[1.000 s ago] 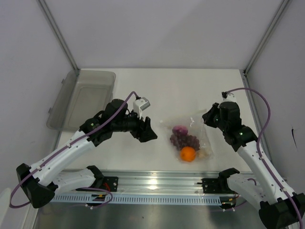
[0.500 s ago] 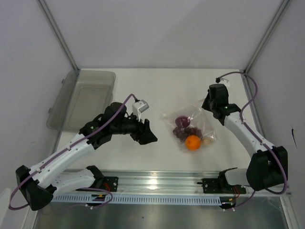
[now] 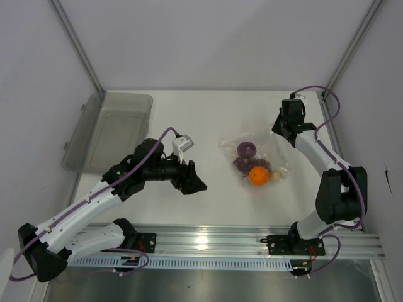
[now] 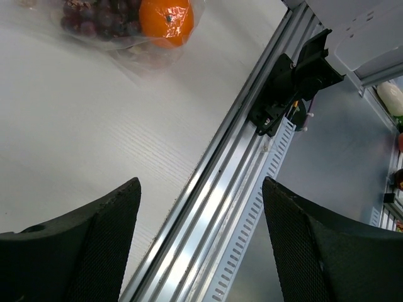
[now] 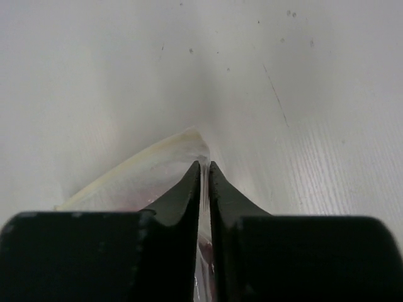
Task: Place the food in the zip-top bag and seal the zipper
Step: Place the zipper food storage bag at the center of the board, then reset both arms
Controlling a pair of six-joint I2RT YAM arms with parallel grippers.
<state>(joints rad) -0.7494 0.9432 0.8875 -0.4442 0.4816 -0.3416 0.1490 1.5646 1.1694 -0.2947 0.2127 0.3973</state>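
The zip-top bag (image 3: 257, 154) lies right of the table's middle and holds the food: the purple-red onion (image 3: 245, 149), the dark berries (image 3: 247, 165), the orange (image 3: 258, 176) and the whitish garlic (image 3: 277, 175). My right gripper (image 3: 281, 132) is shut on the bag's far right edge. In the right wrist view its jaws (image 5: 204, 167) pinch a thin clear strip of the bag (image 5: 141, 173); I cannot tell the zipper apart there. My left gripper (image 3: 195, 182) is open and empty, left of the bag. The left wrist view (image 4: 201, 182) shows the orange (image 4: 165, 19) and berries (image 4: 94, 16) far ahead.
A grey translucent tub (image 3: 110, 132) stands at the far left. The metal rail (image 3: 208, 239) runs along the table's near edge, also in the left wrist view (image 4: 233, 182). Frame posts and white walls close in the back and sides.
My right gripper has pulled back toward the far right corner, dragging the bag and its food that way. My left arm has drawn slightly back toward the near left.
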